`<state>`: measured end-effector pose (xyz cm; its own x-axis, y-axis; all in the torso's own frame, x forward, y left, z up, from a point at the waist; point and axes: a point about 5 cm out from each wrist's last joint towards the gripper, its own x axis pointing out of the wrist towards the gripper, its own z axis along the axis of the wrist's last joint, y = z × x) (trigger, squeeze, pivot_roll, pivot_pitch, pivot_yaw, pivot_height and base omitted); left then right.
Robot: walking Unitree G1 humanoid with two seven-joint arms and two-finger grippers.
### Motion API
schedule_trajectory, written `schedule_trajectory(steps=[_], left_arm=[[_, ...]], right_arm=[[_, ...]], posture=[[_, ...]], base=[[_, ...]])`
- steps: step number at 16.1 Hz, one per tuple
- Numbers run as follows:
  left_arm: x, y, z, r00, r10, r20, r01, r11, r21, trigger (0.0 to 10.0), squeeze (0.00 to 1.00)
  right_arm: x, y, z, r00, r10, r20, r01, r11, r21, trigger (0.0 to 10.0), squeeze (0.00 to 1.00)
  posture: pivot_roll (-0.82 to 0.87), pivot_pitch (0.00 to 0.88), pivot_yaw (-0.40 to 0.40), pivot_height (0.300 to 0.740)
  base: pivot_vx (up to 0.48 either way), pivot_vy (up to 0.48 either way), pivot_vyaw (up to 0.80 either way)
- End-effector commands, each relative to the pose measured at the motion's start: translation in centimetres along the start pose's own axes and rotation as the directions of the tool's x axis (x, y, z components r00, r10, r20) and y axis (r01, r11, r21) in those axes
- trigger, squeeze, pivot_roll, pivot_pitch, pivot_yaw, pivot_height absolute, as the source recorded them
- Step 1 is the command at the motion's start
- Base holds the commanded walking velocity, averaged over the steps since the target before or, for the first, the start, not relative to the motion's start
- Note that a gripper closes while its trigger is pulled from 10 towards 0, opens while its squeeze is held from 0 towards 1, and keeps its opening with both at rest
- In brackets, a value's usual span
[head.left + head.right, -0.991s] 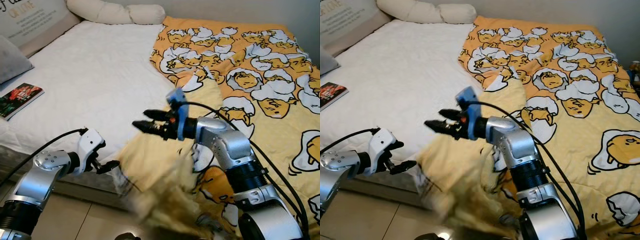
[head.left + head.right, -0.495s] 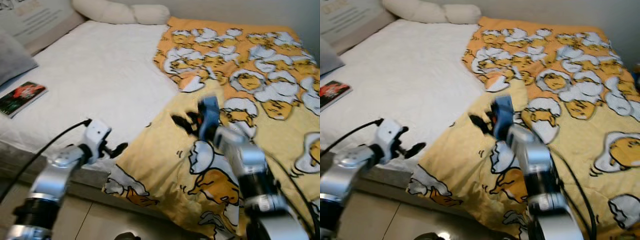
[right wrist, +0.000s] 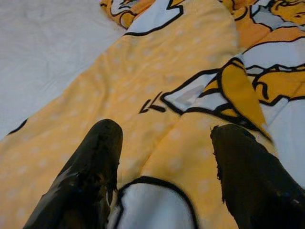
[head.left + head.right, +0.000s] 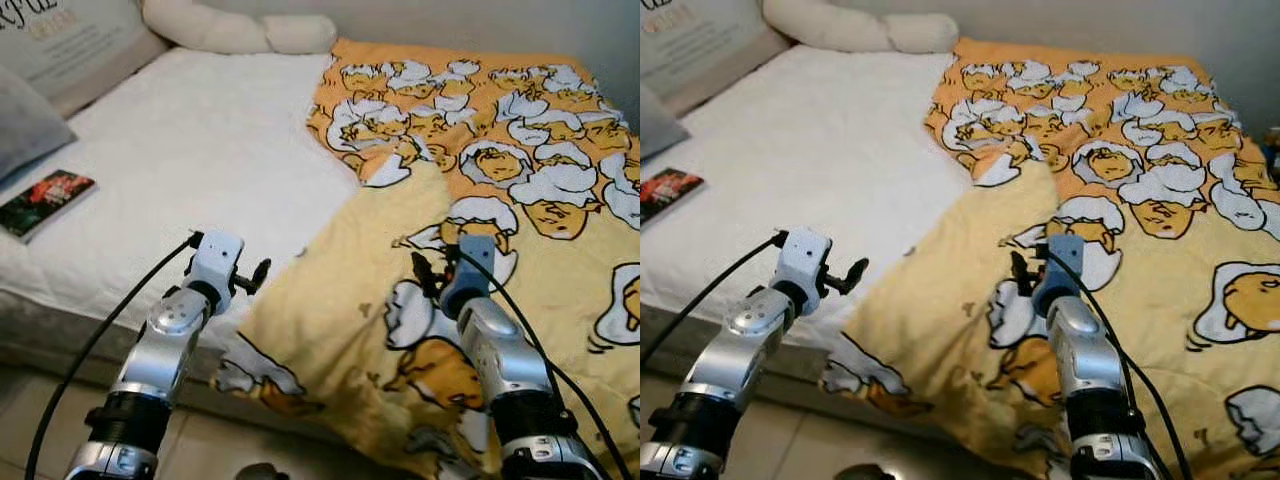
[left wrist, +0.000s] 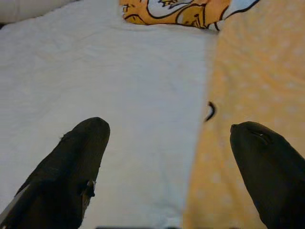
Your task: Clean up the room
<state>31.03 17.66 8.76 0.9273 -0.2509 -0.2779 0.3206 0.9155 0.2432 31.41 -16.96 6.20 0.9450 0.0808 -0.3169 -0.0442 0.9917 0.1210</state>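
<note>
A yellow blanket [image 4: 520, 140] printed with cartoon eggs covers the right side of the bed, and its pale yellow printed part is spread out toward the white sheet [image 4: 200, 140]. One corner [image 4: 250, 378] hangs over the bed's front edge. My left gripper [image 4: 255, 272] is open just above the sheet, beside the blanket's left edge [image 5: 209, 112]. My right gripper [image 4: 425, 270] hovers open low over the blanket [image 3: 190, 62], with nothing between its fingers [image 3: 102, 143].
A book [image 4: 45, 200] lies on the sheet near the bed's left edge. A grey pillow [image 4: 25, 120] and a printed headboard cushion [image 4: 70, 35] are at the far left. Two cream pillows [image 4: 235, 30] lie along the wall. Tiled floor [image 4: 40, 420] runs below the bed's front edge.
The blanket corner that was up in the air by my right gripper has dropped and lies flat. The right gripper pulled back to the right; the left gripper rose toward the blanket's edge.
</note>
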Motion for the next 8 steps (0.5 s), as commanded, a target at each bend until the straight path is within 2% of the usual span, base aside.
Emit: schedule_trajectory(steps=[1, 3, 8], left_arm=[[0.1, 0.46, -0.02, 0.999, 0.032, -0.004, -0.032, 0.999, 0.022, 10.0, 0.0], [0.19, 0.57, -0.01, 0.999, 0.036, -0.007, -0.036, 0.999, 0.031, 10.0, 0.0], [0.2, 0.88, 0.03, 0.999, 0.036, -0.009, -0.035, 0.999, 0.035, 10.0, 0.0]], right_arm=[[0.15, 0.23, -0.05, 1.0, -0.018, 0.012, 0.018, 1.0, 0.02, 10.0, 0.0], [0.21, -0.01, -0.12, 0.999, -0.047, 0.014, 0.047, 0.998, 0.039, 10.0, 0.0], [0.37, 0.25, -0.08, 0.999, -0.039, 0.022, 0.038, 0.998, 0.05, 10.0, 0.0]], posture=[[-0.04, 0.0, 0.032, 0.74], [-0.04, 0.0, 0.032, 0.74], [-0.04, 0.0, 0.035, 0.74]], base=[[0.0, 0.431, -0.8], [0.0, 0.416, -0.8], [0.0, 0.418, -0.72]])
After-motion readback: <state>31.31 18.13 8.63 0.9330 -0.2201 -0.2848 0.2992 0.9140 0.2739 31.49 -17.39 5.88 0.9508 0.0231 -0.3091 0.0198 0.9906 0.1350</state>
